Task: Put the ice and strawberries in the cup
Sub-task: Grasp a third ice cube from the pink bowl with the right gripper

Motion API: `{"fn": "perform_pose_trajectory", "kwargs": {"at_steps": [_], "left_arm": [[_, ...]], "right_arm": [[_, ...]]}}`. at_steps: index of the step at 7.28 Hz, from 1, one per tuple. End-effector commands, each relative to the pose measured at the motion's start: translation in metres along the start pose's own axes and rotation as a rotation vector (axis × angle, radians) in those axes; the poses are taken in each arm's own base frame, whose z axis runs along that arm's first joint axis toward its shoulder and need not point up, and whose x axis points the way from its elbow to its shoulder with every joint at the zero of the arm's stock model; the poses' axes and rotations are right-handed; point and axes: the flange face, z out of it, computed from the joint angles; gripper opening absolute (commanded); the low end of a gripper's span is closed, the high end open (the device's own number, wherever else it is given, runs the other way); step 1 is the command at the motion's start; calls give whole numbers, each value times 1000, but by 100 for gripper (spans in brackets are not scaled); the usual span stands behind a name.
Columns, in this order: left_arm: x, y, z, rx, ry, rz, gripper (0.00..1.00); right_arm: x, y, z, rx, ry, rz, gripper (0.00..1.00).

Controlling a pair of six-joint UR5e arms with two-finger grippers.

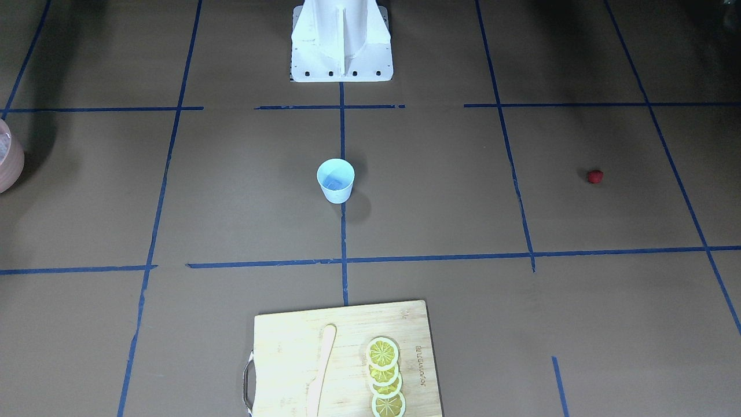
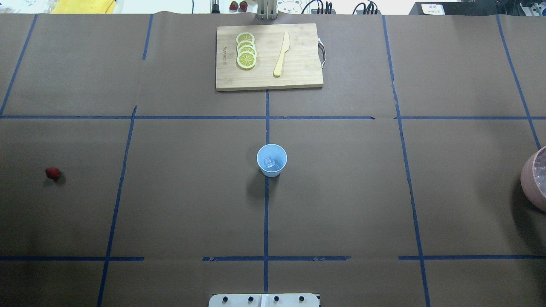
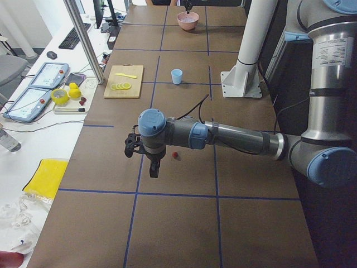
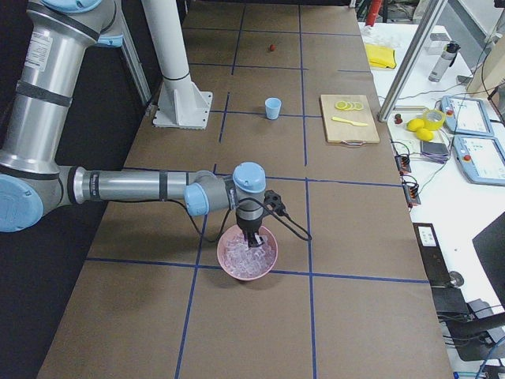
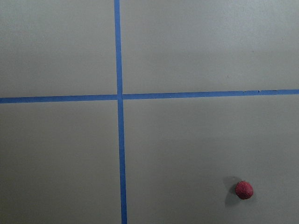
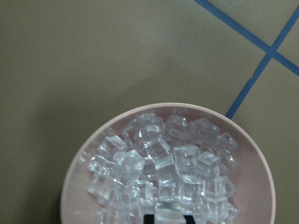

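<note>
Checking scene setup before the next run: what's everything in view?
cup: 1, pale blue, table centre
ice cube: 1, clear, inside cup
strawberry: 1, red, on table, robot's left
bowl: 1, pink, robot's right
ice: many cubes, clear, in bowl
cutting board: 1, wood, far edge
lemon slices: 4, yellow, overlapping on board
knife: 1, pale, on board
left gripper: near strawberry, empty, open or closed unclear
right gripper: at the bowl's ice, state unclear

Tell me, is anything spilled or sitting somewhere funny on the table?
Nothing is spilled. The only odd thing is the strawberry, lying alone on the table far from the cup. The cup stands upright with one ice cube inside; more ice fills the pink bowl.
</note>
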Motion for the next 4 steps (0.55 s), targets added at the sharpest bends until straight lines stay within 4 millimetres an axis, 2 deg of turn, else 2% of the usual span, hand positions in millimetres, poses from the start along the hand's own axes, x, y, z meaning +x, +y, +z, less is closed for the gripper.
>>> {"fn": "perform_pose_trajectory", "kwargs": {"at_steps": [1,2,3,4], "left_arm": [[-1,1,1,-3,0,-4,100],[-3,1,2,-6,0,-8,100],[-3,1,3,-7,0,-9,100],[-5,0,5,-9,-2,-9,100]], "right_arm": [[-42,-69,-91,9,-1,42,0],[-56,-127,-125,-3,-6,56,0],[-83,-184,-156,-19,-30,76,0],[-126,-230,-167,-17,-62,115,0]]}}
